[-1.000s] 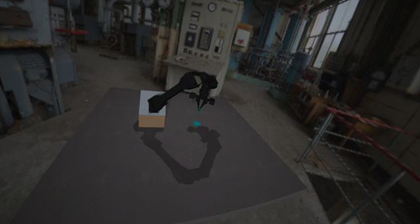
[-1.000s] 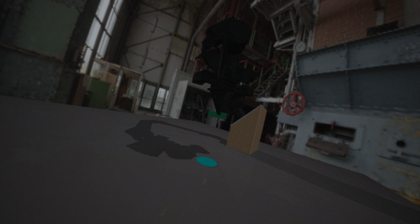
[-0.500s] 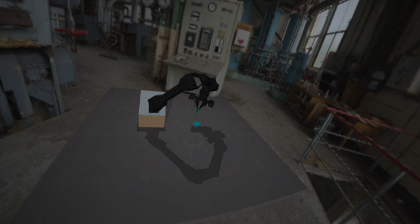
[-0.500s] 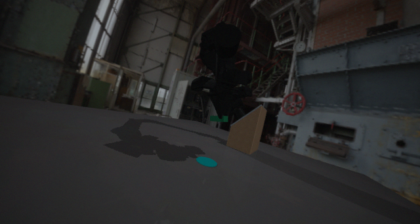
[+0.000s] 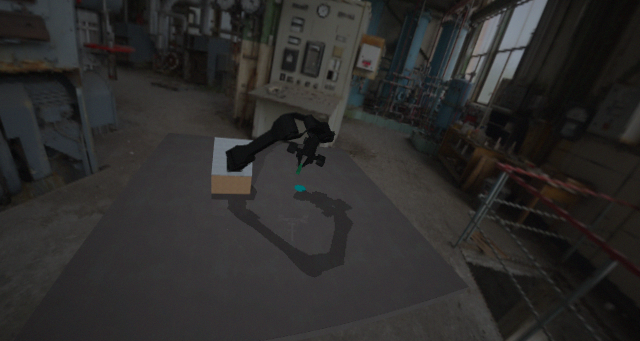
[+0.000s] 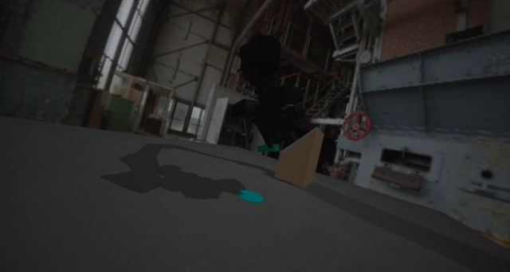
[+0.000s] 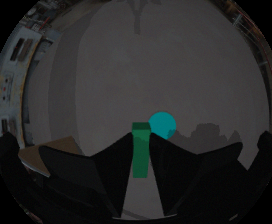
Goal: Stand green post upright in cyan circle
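Observation:
The green post (image 5: 299,169) (image 6: 268,147) (image 7: 141,152) is held in the air between the fingertips of my gripper (image 5: 302,163) (image 6: 272,145) (image 7: 140,137), which is shut on it. In the exterior view the post lies about level, not upright. The cyan circle (image 5: 300,188) (image 6: 252,196) (image 7: 162,125) is flat on the dark table. The post is above the table, apart from the circle. In the wrist view the circle shows just right of the post's far end. The fingers hide part of the post.
A box with a light top and tan sides (image 5: 231,184) (image 6: 296,160) (image 7: 54,151) stands by the arm's base, left of the circle in the top view. The arm's shadow falls across the dark table (image 5: 200,281) (image 6: 119,232) and touches the circle's edge.

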Tool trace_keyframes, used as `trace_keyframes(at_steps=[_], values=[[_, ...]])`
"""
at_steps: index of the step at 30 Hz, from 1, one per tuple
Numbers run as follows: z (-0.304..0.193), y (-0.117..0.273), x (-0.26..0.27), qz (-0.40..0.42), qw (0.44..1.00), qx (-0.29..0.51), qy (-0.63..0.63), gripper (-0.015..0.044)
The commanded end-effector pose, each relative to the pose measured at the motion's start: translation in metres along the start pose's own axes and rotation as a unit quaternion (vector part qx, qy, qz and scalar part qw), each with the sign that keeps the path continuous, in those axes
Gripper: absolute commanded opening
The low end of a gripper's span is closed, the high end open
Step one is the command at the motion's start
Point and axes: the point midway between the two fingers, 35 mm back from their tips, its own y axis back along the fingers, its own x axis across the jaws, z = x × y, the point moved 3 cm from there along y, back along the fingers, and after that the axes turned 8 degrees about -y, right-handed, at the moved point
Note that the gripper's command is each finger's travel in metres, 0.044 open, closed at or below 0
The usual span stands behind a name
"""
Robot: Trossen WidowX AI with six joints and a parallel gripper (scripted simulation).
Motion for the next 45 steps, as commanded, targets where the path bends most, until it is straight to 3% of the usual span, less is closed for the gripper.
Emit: trace_keyframes(at_steps=[1, 45], values=[[-0.002, 0.0, 0.0, 0.009, 1.0, -0.014, 0.0, 0.0023], [-0.011, -0.014, -0.001, 0.09, 0.984, -0.155, 0.009, 0.0023]])
